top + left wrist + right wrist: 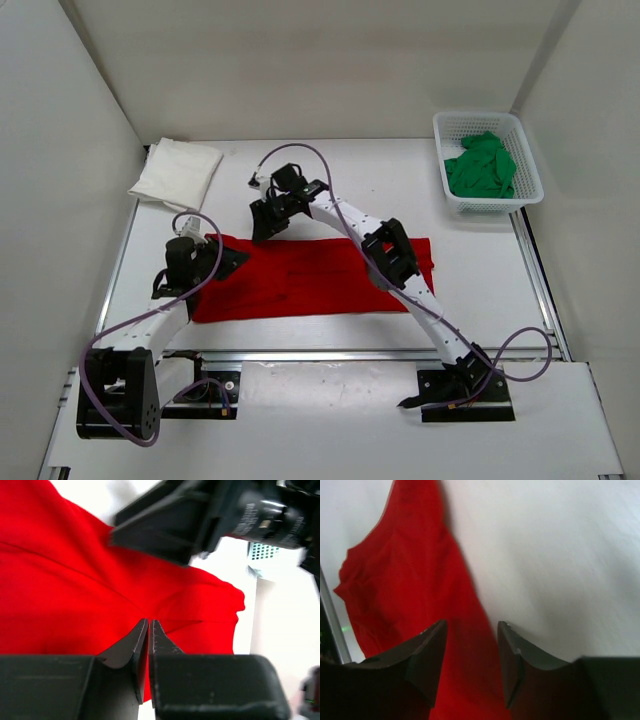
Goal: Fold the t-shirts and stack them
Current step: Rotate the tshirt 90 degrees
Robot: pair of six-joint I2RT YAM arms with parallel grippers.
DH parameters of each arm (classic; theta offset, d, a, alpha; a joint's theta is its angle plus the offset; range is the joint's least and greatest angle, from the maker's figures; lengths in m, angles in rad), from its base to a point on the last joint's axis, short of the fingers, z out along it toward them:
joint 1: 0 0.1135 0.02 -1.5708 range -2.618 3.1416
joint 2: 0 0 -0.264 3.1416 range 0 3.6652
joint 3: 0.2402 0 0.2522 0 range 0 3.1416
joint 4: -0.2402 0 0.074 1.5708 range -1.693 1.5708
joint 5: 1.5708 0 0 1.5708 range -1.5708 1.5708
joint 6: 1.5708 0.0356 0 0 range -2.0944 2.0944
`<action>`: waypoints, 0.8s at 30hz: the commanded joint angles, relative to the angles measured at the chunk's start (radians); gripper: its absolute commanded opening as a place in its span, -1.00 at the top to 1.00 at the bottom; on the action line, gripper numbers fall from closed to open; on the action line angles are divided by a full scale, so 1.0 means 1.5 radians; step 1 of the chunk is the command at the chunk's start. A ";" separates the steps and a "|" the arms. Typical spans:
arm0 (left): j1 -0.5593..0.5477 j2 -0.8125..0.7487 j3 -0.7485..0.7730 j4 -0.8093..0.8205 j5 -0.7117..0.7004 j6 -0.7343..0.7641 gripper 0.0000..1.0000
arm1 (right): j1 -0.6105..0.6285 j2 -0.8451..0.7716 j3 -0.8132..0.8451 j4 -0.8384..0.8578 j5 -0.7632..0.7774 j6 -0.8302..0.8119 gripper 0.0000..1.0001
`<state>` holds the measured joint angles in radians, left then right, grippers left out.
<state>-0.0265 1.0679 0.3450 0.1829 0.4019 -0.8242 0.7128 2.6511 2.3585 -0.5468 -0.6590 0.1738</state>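
Red t-shirt lies flat on the bench, a long strip running left-right, well left of and nearer than the lattice basket. Left hand, jaws together, hovers above the strip near the end farthest from the basket. Right hand, jaws apart, hovers over its far edge, gripping nothing.

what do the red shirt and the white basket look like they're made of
The red shirt looks like thin, soft cloth with a matte finish: it lies flat on the table with creases and limp, rounded edges. The white basket is probably rigid moulded plastic: its walls are an even lattice of small holes and keep straight edges. Its sheen is hard to judge.
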 commanded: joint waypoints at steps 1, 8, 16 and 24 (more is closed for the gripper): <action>0.000 -0.008 0.034 0.005 0.019 0.007 0.66 | 0.037 0.081 0.154 -0.158 -0.049 -0.052 0.16; 0.010 -0.012 0.056 -0.007 0.019 0.015 0.66 | 0.006 0.100 0.179 -0.117 -0.043 0.008 1.00; -0.079 0.026 0.070 -0.025 -0.040 0.044 0.67 | -0.172 0.062 0.237 -0.055 0.085 0.200 0.99; -0.277 0.163 0.086 0.007 -0.090 0.029 0.69 | -0.286 0.040 0.304 -0.136 0.201 0.270 0.27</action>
<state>-0.3408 1.2636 0.4484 0.1726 0.3134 -0.7769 0.2626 2.7857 2.7914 -0.6846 -0.4400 0.5343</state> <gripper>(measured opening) 0.159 0.344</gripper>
